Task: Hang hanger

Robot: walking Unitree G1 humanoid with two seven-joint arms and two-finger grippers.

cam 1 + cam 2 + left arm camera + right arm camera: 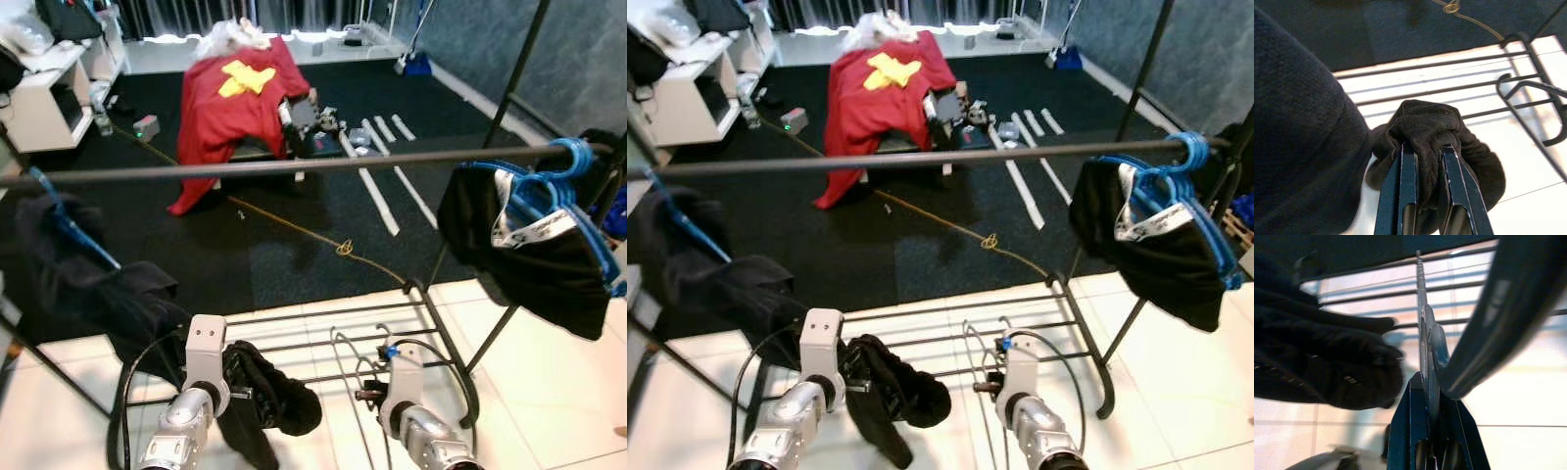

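Both grippers sit below the rail [294,164]: left gripper [1422,152] clamped on a black garment [269,392], right gripper [1429,382] clamped on a grey hanger [1427,333]. Open rail spans between two hung dark garments, one at each end. White tile underfoot; black carpet beyond.

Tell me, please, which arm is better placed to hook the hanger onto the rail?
Probably the right. The right gripper is shut on the hanger below the rail. The left gripper is occupied, shut on the black garment.
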